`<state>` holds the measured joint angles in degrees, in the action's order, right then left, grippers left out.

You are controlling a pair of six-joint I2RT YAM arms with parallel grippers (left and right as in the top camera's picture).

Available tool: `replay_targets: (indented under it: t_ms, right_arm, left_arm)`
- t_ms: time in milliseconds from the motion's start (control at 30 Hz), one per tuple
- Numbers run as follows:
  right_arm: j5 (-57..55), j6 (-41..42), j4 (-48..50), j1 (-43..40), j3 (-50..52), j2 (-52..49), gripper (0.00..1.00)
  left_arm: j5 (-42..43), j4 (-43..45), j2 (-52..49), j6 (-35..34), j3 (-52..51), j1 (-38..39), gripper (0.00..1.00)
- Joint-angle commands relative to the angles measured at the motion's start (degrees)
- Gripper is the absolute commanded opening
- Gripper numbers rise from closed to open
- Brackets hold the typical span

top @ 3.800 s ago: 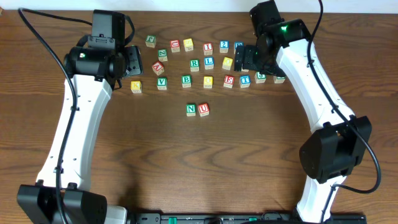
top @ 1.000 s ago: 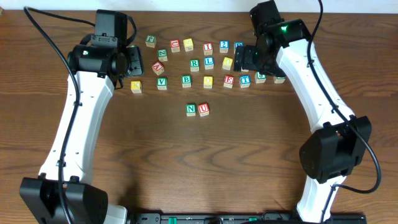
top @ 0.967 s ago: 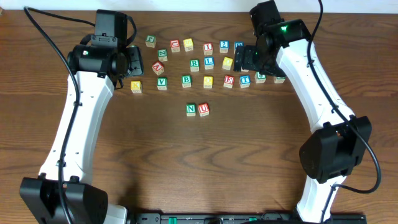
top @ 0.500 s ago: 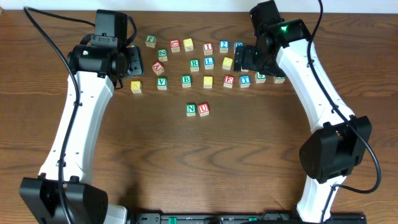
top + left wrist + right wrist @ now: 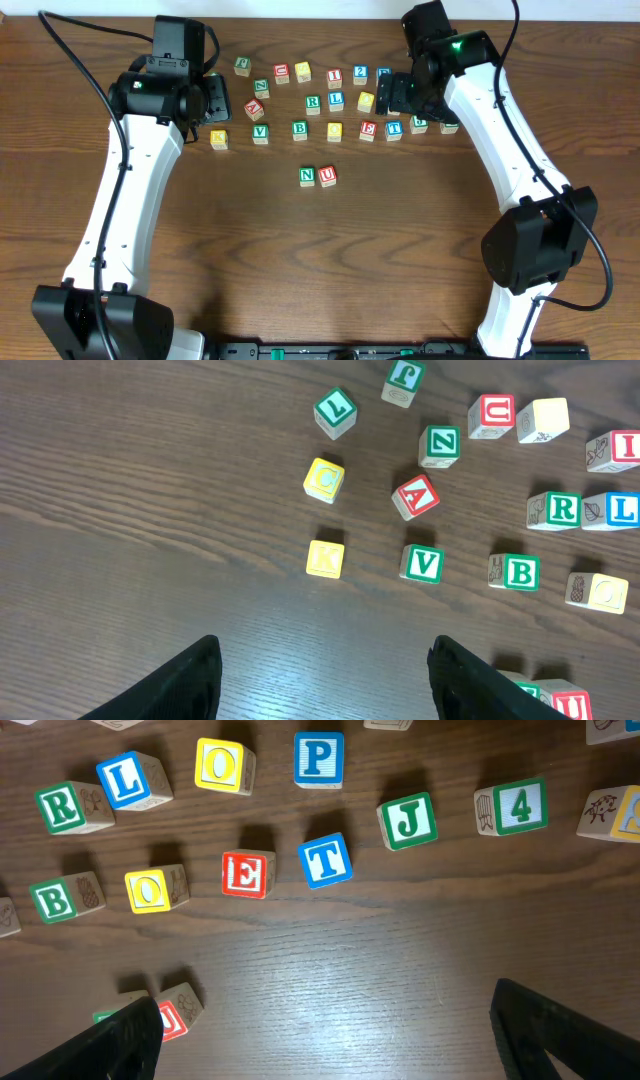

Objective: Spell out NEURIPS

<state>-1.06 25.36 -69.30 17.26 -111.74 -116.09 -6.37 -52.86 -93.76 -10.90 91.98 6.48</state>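
left fingers: my left gripper stands with both fingers apart, only bare table between them, nothing held.
right fingers: my right gripper is spread wide and empty, over bare wood just below the letter rows.
green n: on the table, in front of the rows and apart from them.
red u: touching the green n on its right, the two side by side.
red e: in the near row, between a yellow o and a blue t.
green r: in the middle row, just beside a blue l.
blue p: upright, next to another yellow o.
red i: in the far row.
yellow k: nearest cube ahead of my left fingers, untouched.
second green n: upper left of the spread, turned askew.
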Motion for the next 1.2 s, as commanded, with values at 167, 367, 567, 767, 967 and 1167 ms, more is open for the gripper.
replay_targets:
  t_ms: [167,367,567,767,967,1167]
  right_arm:
    - [0.15,-0.15,0.11,-0.28,-0.98,1.09,0.99]
    - [0.15,-0.15,0.11,-0.28,-0.98,1.09,0.99]
    - [0.15,-0.15,0.11,-0.28,-0.98,1.09,0.99]
    - [0.15,-0.15,0.13,-0.28,-0.98,1.09,0.99]
    - [0.13,-0.15,0.13,-0.28,-0.98,1.09,0.99]
    - [0.15,-0.15,0.11,-0.28,-0.98,1.09,0.99]
  left_arm:
    - [1.40,0.04,-0.61,-0.76,-0.04,0.24,0.65]
    - [1.42,0.26,-0.61,-0.76,-0.04,0.24,0.65]
    - [1.46,0.28,-0.61,-0.76,-0.04,0.24,0.65]
    - [1.44,0.79,-0.61,-0.76,-0.04,0.63,0.65]
    - [1.44,1.40,-0.61,-0.76,-0.04,1.90,0.65]
    - [1.44,1.55,-0.61,-0.76,-0.04,2.40,0.65]
